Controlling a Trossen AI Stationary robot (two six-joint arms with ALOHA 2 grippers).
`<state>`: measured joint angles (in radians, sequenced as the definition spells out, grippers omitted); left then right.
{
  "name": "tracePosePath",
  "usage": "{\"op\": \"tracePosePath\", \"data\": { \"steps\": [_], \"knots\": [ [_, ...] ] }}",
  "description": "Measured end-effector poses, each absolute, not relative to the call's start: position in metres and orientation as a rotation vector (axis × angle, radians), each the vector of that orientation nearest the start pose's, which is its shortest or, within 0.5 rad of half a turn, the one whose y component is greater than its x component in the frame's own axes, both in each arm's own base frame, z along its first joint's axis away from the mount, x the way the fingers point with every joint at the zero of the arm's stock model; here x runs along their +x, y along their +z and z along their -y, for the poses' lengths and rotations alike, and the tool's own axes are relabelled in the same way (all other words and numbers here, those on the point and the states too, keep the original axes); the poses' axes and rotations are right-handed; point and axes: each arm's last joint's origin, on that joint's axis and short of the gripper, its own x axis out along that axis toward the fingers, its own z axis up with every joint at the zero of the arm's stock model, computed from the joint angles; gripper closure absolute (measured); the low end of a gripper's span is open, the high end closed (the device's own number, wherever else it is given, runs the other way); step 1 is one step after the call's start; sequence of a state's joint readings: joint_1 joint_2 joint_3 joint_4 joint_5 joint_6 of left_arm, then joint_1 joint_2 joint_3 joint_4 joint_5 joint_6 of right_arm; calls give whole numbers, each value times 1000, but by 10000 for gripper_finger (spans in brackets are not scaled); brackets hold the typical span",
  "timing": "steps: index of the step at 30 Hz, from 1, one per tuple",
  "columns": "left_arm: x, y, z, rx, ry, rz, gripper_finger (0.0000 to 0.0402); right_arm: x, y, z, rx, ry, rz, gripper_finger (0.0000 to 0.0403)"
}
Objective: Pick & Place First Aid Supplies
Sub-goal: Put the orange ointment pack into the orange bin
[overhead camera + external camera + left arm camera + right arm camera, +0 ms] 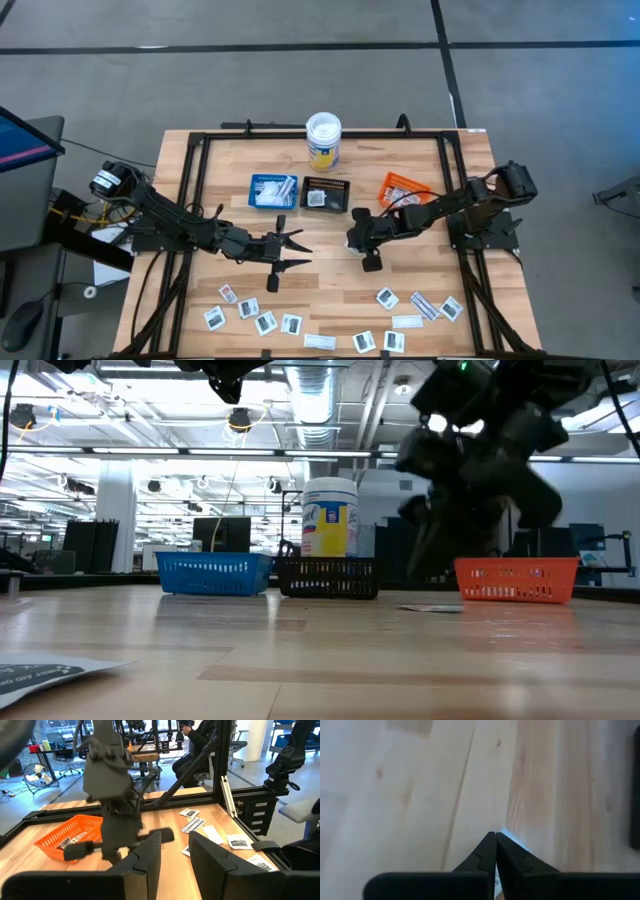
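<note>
Right gripper, centre frame, fingers pressed together on nothing, above a pale packet lying flat on the table; left gripper spread, centre-left; remaining packets scattered along lower edge.

- Three small trays: one blue, one black, one orange.
- One white-lidded tub.
- About fourteen loose packets along the counter's near edge.

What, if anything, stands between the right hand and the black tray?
Nothing visible: only bare tabletop lies between the right hand, shut but empty above what looks like a packet, and the black tray; the left hand waits open alongside.
</note>
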<state>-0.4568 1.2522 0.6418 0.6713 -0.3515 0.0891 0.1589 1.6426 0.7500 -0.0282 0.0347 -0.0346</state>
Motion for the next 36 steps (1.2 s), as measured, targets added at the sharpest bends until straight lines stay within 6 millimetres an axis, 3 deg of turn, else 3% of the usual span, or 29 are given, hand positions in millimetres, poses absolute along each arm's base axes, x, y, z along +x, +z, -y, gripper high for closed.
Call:
{"op": "tracePosePath", "data": {
  "steps": [4, 10, 15, 21, 28, 36],
  "knots": [
    [244, 269, 109, 66, -103, 59, 300, 289, 137, -44, -76, 89, -967, 384],
    [244, 269, 109, 66, -102, 59, 300, 289, 126, -38, -102, -13, -1018, 326],
    [244, 268, 109, 66, -103, 59, 300, 294, 121, -29, 109, -131, -1008, 280],
    [245, 264, 109, 72, -103, 43, 300, 292, 122, -24, 214, -178, -1029, 242],
    [245, 263, 109, 75, -104, 39, 300, 291, 126, -26, 308, -157, -1030, 226],
    [245, 263, 109, 74, -103, 40, 300, 293, 118, -26, 314, -166, -1056, 241]
  ]
}}
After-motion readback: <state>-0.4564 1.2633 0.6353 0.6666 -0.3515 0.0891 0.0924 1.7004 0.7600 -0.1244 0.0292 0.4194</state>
